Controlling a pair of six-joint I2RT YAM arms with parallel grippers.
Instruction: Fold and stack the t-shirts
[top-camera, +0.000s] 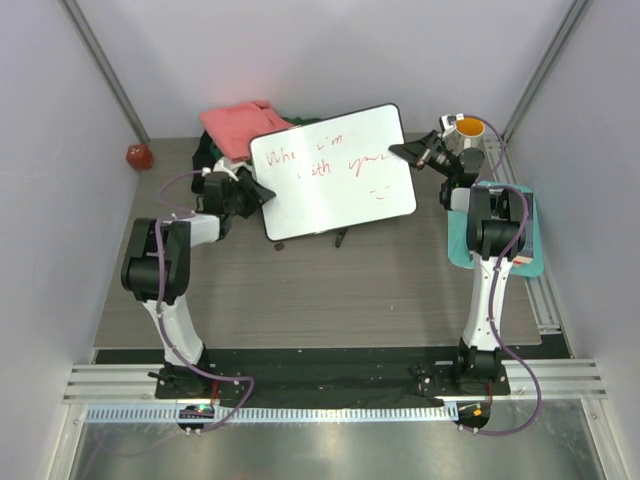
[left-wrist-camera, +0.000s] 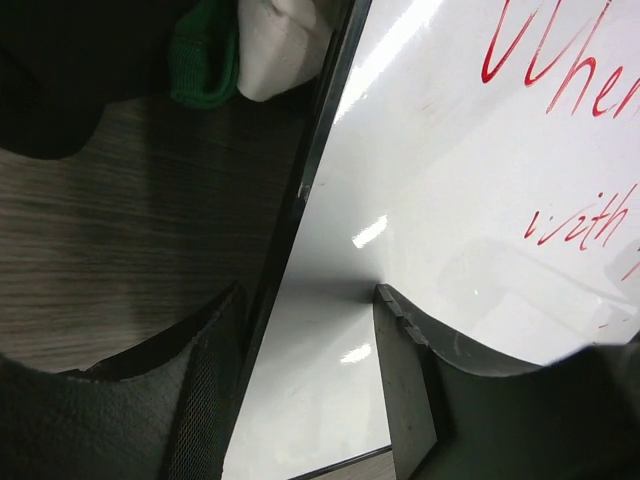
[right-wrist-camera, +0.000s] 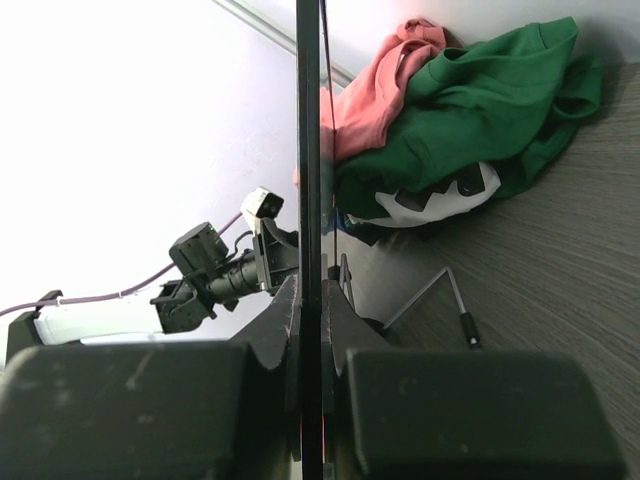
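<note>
Jaws: right gripper (right-wrist-camera: 310, 300) pinches the board (top-camera: 335, 170); left gripper (left-wrist-camera: 305, 300) gapes astride its edge. Best clamp, then lift level, clear of shirts (top-camera: 240, 125).

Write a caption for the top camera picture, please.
Right hand grips a white board; left hand straddles its other edge, shirts piled behind.

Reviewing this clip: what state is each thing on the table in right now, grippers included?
whiteboard: tilted, red writing on it, pinched at its right edge.
right gripper: shut on the whiteboard.
left gripper: open, fingers either side of the whiteboard's left edge.
t-shirts: unfolded, heaped behind the whiteboard.
mug: upright, at the far right.
teal tray: lying flat beneath the right arm.
</note>
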